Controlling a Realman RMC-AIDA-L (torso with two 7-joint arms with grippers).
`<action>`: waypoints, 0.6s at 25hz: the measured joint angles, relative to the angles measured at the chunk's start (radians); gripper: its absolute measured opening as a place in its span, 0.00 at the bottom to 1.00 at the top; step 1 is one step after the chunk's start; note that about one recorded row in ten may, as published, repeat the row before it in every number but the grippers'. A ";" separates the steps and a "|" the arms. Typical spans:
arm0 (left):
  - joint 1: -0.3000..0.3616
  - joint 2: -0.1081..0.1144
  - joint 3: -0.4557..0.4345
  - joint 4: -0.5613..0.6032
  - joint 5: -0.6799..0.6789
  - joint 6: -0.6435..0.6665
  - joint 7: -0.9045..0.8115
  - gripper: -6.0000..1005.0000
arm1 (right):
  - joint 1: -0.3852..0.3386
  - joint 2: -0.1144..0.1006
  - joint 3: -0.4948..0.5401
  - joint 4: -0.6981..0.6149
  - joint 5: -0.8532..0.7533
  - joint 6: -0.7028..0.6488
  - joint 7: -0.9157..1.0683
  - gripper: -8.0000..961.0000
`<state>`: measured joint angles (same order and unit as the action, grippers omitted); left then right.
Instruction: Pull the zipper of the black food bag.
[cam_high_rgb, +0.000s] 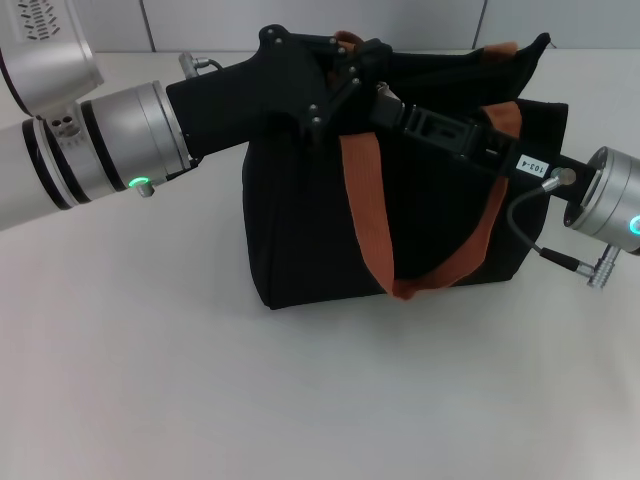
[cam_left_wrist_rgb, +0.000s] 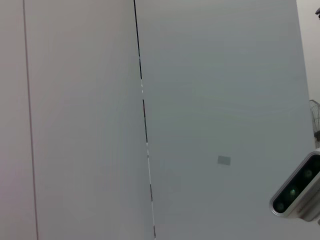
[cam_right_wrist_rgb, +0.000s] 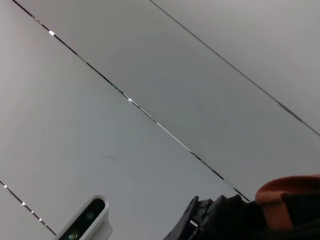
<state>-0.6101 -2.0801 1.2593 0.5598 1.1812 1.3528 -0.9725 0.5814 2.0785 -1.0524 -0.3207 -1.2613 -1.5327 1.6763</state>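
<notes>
Both tools meet at the 12 o'clock top edge of the boxy black fabric food bag (cam_high_rgb: 400, 220) on the white worktop (cam_high_rgb: 300, 400). The left tool (cam_high_rgb: 335, 85) likely braces the fabric while the right tool (cam_high_rgb: 390, 105) works the zipper, which is hidden. Grasp states: cannot tell.

— What lies under the jaws of the left gripper (cam_high_rgb: 345, 75) and the right gripper (cam_high_rgb: 388, 100)?

— A plain white tabletop (cam_high_rgb: 200, 400). It sits well below both sets of jaws and spreads out on every side of them, matte and bare in front.

— And behind the jaws?

— Pale grey wall panels (cam_high_rgb: 110, 25) rise where the tabletop ends, split by thin upright seams (cam_high_rgb: 481, 22).

— Do the wrist views show anything more?

— Light panels again (cam_left_wrist_rgb: 225, 75), with a thin dark seam (cam_left_wrist_rgb: 144, 115) running across. A small grey rectangle (cam_left_wrist_rgb: 224, 160) sits on one panel. The right wrist view shows similar panels (cam_right_wrist_rgb: 125, 165) and slanting seams (cam_right_wrist_rgb: 150, 117). I cannot place these against the jaws.
</notes>
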 joint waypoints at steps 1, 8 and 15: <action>0.000 0.000 0.000 0.000 0.000 0.000 0.000 0.06 | -0.001 0.000 0.000 0.001 0.000 0.000 0.000 0.19; 0.005 0.000 0.000 0.000 0.000 -0.002 0.000 0.07 | -0.022 0.000 0.007 0.004 0.001 -0.004 0.000 0.19; 0.006 0.000 0.000 0.000 0.000 -0.002 0.000 0.07 | -0.038 0.000 0.009 0.002 0.004 -0.004 0.003 0.18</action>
<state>-0.6043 -2.0801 1.2594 0.5598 1.1814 1.3512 -0.9725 0.5437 2.0785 -1.0433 -0.3190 -1.2572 -1.5364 1.6794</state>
